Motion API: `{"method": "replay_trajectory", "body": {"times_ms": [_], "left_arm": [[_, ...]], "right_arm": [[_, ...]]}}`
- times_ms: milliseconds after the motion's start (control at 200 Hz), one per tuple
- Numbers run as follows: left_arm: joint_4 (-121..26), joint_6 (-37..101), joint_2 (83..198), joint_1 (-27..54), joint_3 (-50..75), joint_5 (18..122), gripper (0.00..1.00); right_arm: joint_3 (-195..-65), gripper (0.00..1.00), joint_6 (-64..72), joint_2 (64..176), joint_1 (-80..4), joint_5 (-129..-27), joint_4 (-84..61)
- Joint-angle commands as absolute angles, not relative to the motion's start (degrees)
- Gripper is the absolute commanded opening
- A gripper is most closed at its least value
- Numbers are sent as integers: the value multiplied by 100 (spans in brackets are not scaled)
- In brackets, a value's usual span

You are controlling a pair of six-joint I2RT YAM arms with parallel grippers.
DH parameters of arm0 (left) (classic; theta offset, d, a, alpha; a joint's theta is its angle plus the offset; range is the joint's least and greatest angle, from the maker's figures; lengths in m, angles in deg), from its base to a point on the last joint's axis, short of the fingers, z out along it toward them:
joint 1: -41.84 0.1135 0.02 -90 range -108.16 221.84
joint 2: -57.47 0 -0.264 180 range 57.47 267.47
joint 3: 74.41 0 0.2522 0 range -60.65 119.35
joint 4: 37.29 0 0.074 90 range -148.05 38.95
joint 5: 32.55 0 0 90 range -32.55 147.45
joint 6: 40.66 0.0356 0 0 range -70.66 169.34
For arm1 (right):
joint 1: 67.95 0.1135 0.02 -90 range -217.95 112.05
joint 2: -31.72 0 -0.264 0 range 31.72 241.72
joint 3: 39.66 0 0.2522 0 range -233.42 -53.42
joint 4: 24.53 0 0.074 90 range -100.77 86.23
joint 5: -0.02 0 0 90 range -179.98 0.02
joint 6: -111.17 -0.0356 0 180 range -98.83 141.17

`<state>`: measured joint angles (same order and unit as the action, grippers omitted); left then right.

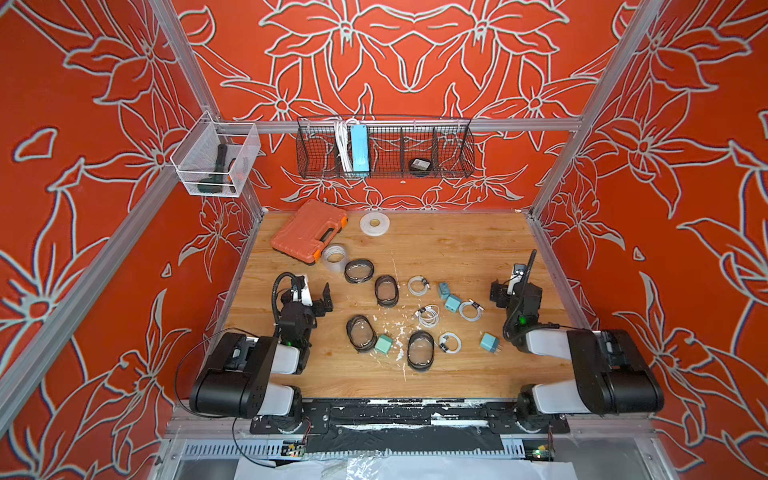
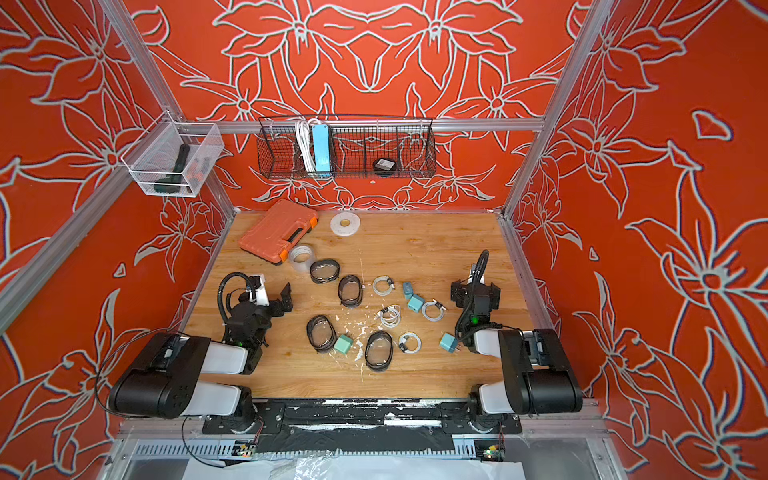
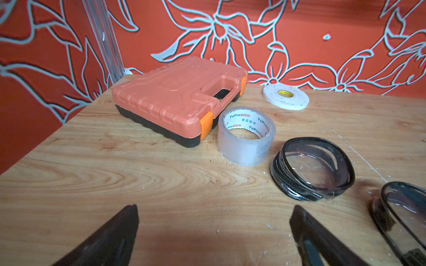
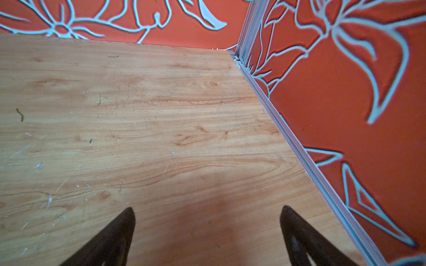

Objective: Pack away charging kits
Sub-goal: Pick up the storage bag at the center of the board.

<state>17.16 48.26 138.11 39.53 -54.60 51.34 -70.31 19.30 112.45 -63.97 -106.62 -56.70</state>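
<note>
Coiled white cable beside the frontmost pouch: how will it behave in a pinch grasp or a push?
Probably floppy: the cable is a thin, loosely wound loop, so it may sag or deform when pinched. It is likely light for its size. It lies flat on the table, so a push should slide it rather than roll it.

Four oval pouches (image 1: 359, 270) lie on the table (image 1: 457, 249), with four coiled white cables (image 1: 417, 286) and four teal plugs (image 1: 452, 302). There are two tape rolls (image 1: 374, 223) and one orange case (image 1: 309, 230).

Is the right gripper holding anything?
No, the right gripper has its jaws wide open, with only bare table showing between them.
</note>
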Motion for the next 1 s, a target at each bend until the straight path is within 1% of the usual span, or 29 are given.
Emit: {"method": "replay_trajectory", "body": {"times_ms": [0,991], "left_arm": [[1865,4890,13789,3931,-5414,5139,99],[1873,4890,13793,3935,-5416,5139,99]], "right_arm": [[-7048,98,1901,11191,-6400,-10659,-5832],[-7070,98,1896,11214,-6398,-10685,-5807]]}}
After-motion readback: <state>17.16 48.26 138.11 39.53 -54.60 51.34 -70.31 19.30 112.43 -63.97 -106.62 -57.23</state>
